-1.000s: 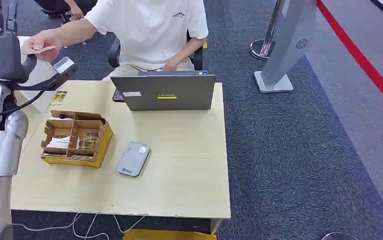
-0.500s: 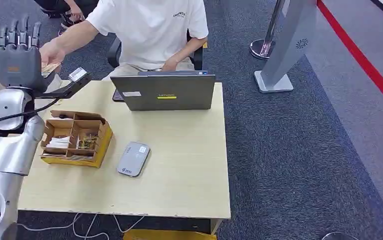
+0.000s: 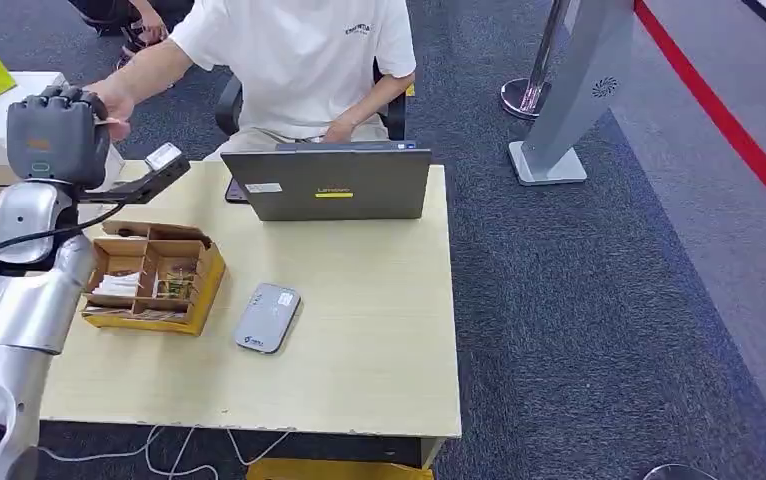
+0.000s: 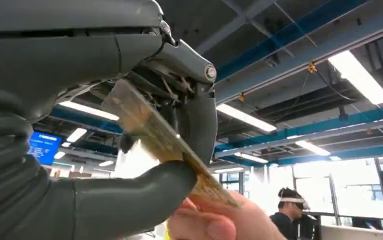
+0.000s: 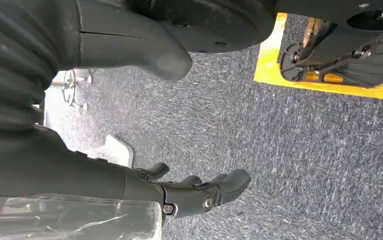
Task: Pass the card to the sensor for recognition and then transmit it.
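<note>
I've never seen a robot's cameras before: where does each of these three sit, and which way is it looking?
Head view: high on the body, looking down at the table; left hand raised.
Left wrist view: behind the left hand, facing the ceiling; fingers grip the card.
Right wrist view: behind the hanging right hand, facing carpet.
Shared: the person's hand at the left hand.

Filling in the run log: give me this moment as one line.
phase: card handover | left hand: grips card | person's hand: pinches the card's far end | right hand: empty, fingers apart, above carpet | sensor: on table
</note>
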Available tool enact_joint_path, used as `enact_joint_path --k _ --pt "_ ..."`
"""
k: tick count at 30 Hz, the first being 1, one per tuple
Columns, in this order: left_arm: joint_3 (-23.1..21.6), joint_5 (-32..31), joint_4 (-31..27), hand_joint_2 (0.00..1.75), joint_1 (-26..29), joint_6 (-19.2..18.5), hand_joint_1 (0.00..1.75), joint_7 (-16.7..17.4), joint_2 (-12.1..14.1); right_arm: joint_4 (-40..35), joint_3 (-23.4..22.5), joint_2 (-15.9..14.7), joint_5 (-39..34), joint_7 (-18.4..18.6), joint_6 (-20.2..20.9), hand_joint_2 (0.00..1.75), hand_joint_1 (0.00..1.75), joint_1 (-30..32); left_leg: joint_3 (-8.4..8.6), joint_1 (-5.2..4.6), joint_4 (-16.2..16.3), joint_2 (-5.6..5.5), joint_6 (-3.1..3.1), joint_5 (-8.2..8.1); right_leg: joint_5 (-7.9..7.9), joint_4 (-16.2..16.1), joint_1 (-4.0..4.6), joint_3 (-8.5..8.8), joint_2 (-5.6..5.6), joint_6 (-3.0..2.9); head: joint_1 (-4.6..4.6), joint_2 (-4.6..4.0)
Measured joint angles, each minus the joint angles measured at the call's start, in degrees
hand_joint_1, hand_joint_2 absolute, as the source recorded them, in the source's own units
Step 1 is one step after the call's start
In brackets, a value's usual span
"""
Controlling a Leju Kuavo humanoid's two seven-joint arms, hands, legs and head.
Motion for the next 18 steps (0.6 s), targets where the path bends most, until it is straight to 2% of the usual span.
enact_joint_path --k 9,13,15,18 --pt "-0.8 0.1 0.2 1.75 0.0 0.5 1.75 0.0 -1.0 0.0 0.0 0.0 0.1 0.0 0.0 1.75 0.00 0.0 0.00 0.00 0.0 0.00 0.00 0.00 0.00 0.0 0.00 0.00 0.00 0.00 0.00 0.00" --pt "-1.0 0.9 0.4 1.75 0.9 2.6 1.75 0.1 -2.6 0.0 0.0 0.0 0.0 0.0 0.0 1.75 0.00 0.0 0.00 -0.02 0.0 -0.01 0.00 0.00 0.00 0.0 -0.01 0.02 -0.01 0.00 -0.02 0.00" --pt "-1.1 1.6 -1.2 1.75 3.4 3.8 1.75 0.1 -3.8 0.0 -0.3 0.0 -0.1 0.1 -0.1 1.75 0.00 0.0 0.02 -0.06 0.0 0.02 0.01 -0.01 0.00 0.0 -0.06 0.02 0.01 0.00 -0.02 0.00" --pt "-2.4 1.9 -7.5 1.75 9.4 4.1 1.75 0.2 -5.7 0.0 -1.2 0.0 -0.4 0.6 -0.5 1.75 0.00 0.0 -0.02 -0.08 0.0 -0.01 0.03 -0.03 -0.02 0.0 -0.07 0.02 0.00 0.03 0.00 0.00"
